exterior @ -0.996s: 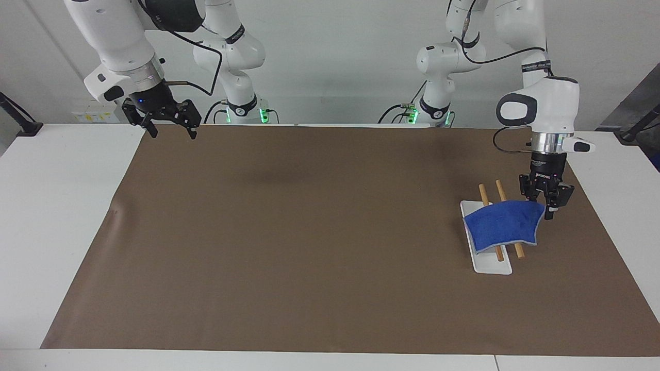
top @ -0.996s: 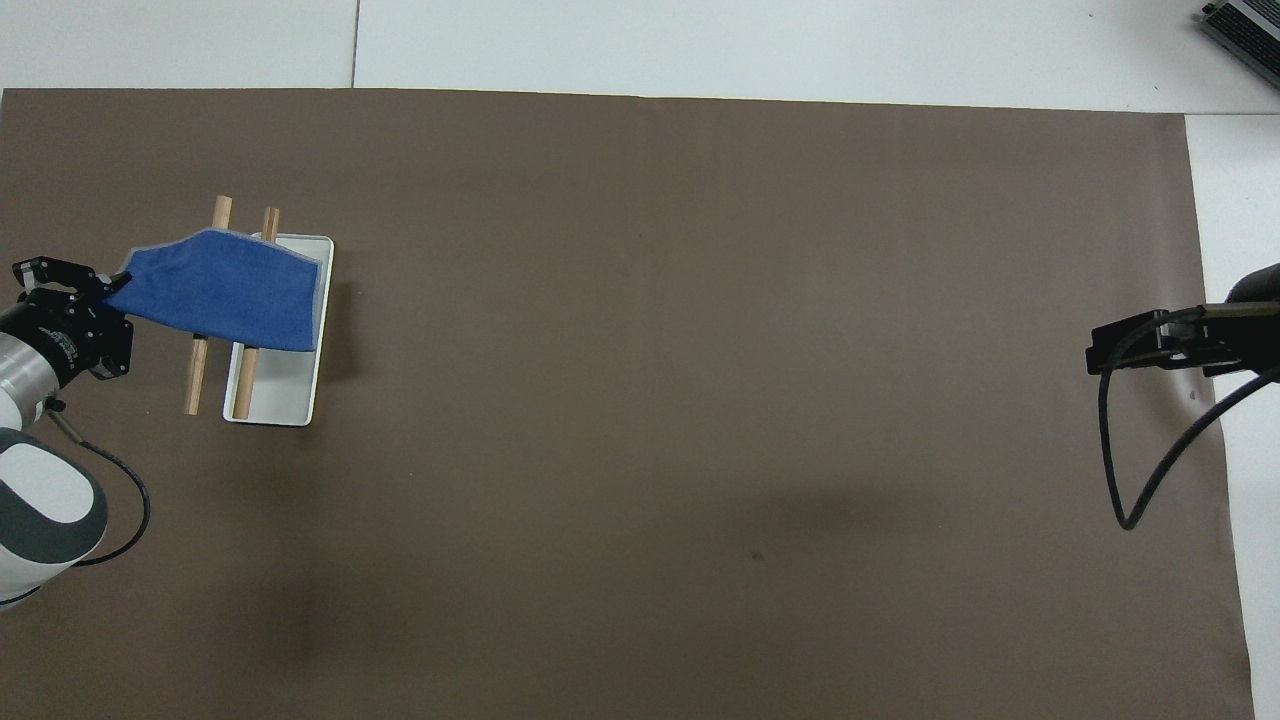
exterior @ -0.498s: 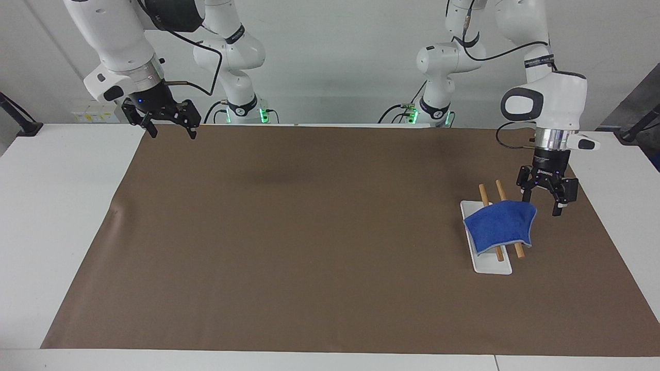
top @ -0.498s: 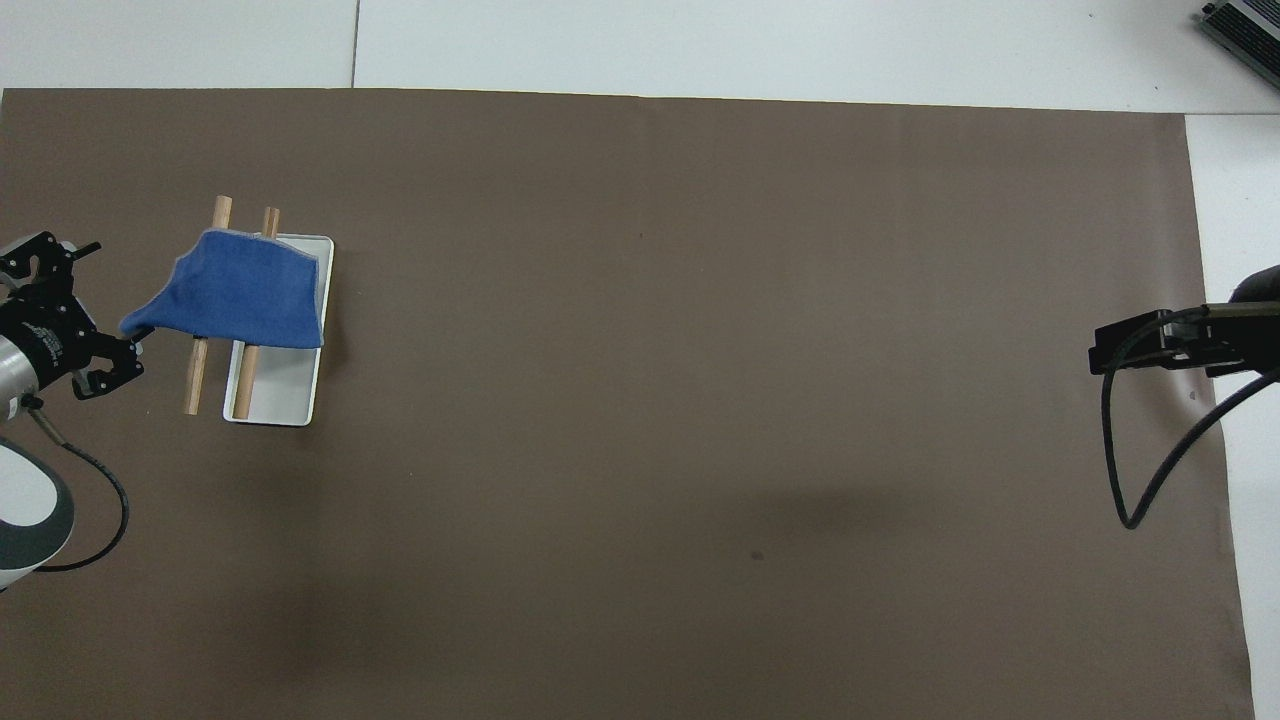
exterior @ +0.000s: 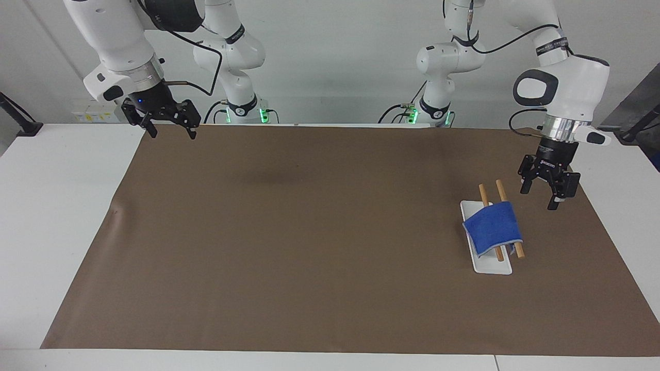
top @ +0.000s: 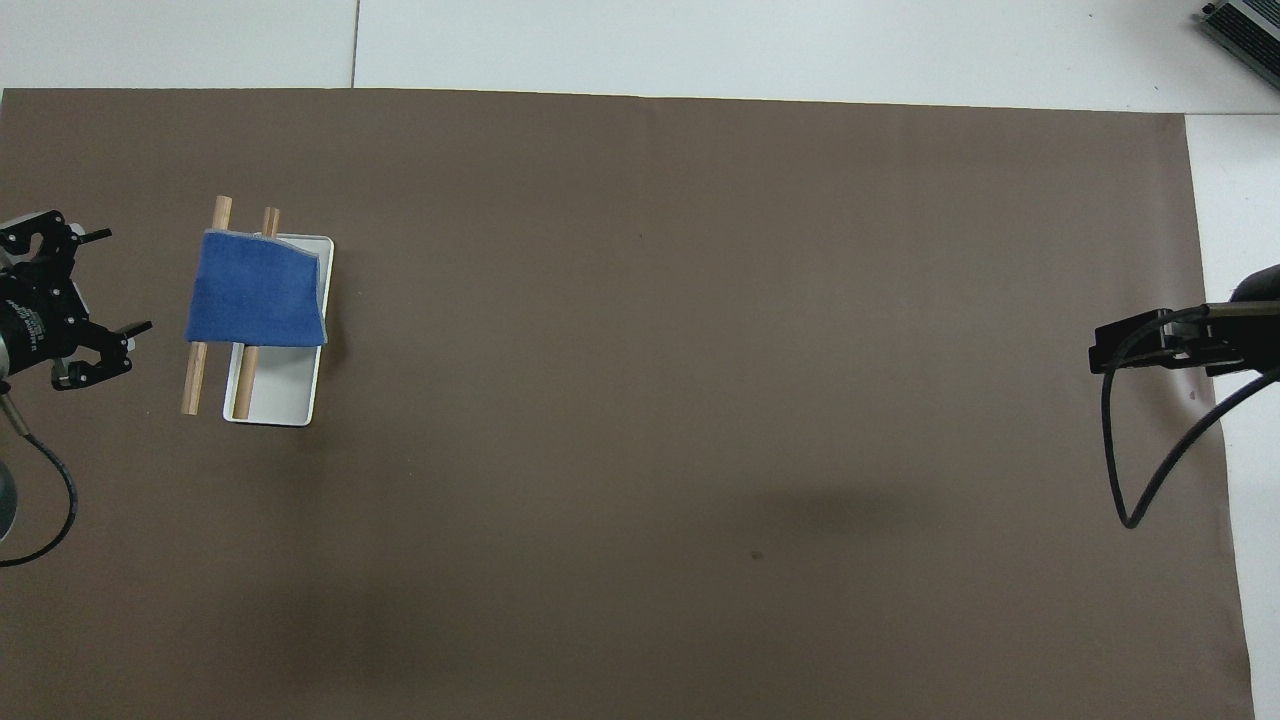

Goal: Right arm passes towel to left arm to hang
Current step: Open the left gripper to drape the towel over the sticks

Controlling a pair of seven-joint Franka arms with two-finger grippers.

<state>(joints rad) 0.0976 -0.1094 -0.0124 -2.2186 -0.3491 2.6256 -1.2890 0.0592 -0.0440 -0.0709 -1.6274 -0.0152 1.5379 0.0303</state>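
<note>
The blue towel (exterior: 492,226) (top: 257,290) hangs draped over two wooden rods (exterior: 517,249) (top: 194,376) of a rack with a white base (exterior: 490,265) (top: 280,395), toward the left arm's end of the table. My left gripper (exterior: 541,196) (top: 105,285) is open and empty, raised over the mat beside the rack, apart from the towel. My right gripper (exterior: 171,131) (top: 1105,355) is open and empty, waiting over the mat's edge at the right arm's end.
A brown mat (exterior: 309,232) (top: 700,400) covers most of the white table (exterior: 62,206). A black cable (top: 1150,470) loops from the right gripper over the mat's end.
My left gripper let go of the towel's corner, opened and rose away from the rack. The freed corner dropped, and the towel now hangs on the rods. The right arm has not moved.
</note>
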